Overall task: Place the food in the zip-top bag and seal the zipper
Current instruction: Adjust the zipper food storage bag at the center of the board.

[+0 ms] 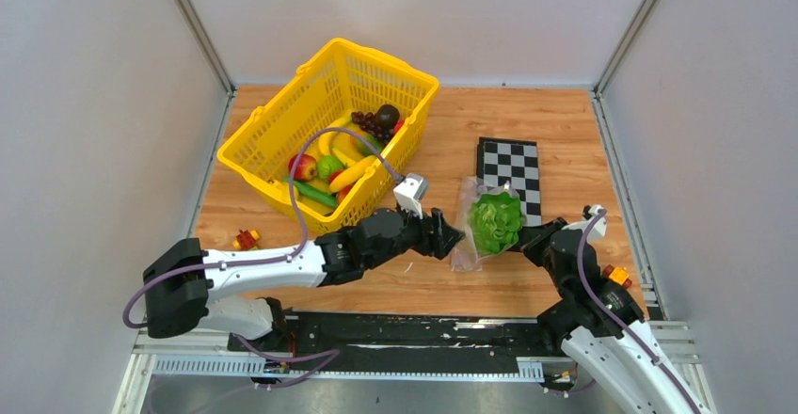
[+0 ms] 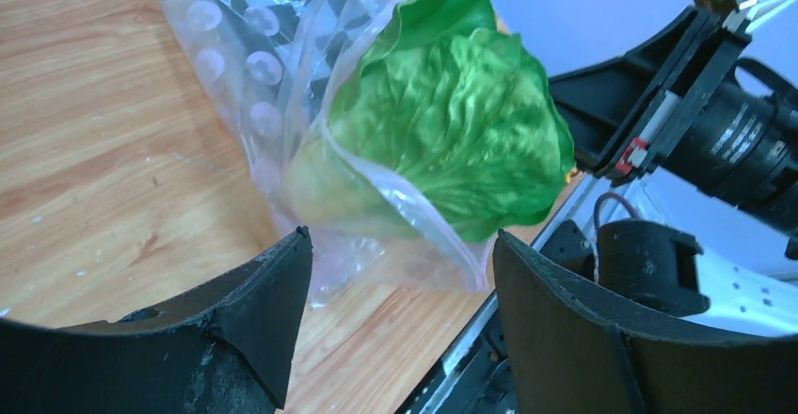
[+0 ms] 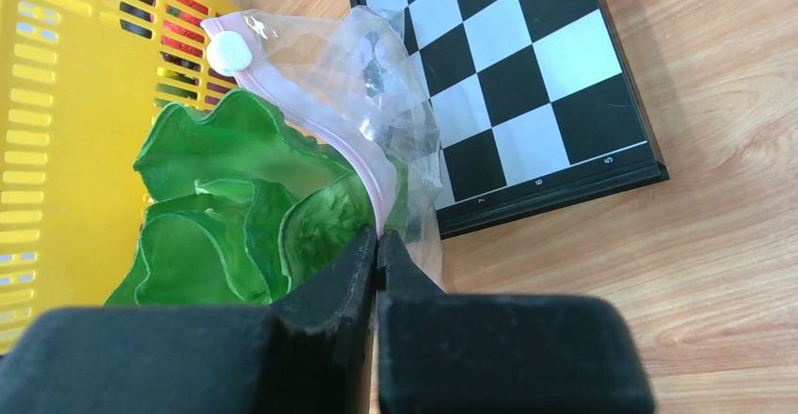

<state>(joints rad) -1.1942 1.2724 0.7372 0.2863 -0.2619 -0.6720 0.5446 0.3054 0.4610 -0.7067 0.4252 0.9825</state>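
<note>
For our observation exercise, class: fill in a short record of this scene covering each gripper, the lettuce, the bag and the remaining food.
Left gripper: open, holding nothing
Right gripper: shut on the zip-top bag at its zipper
Lettuce: partly in the bag, leaves sticking out
Bag mouth: unsealed
Other food: in the yellow basket

left arm [image 1: 273, 265]: white link, black joints; lilac cable [image 1: 331, 131] is looped over it
right arm [image 1: 621, 369]: white link, black wrist; second lilac cable [image 1: 602, 309] is attached
left gripper [image 2: 399, 273]: matte black wedge fingers, scuffed
</note>
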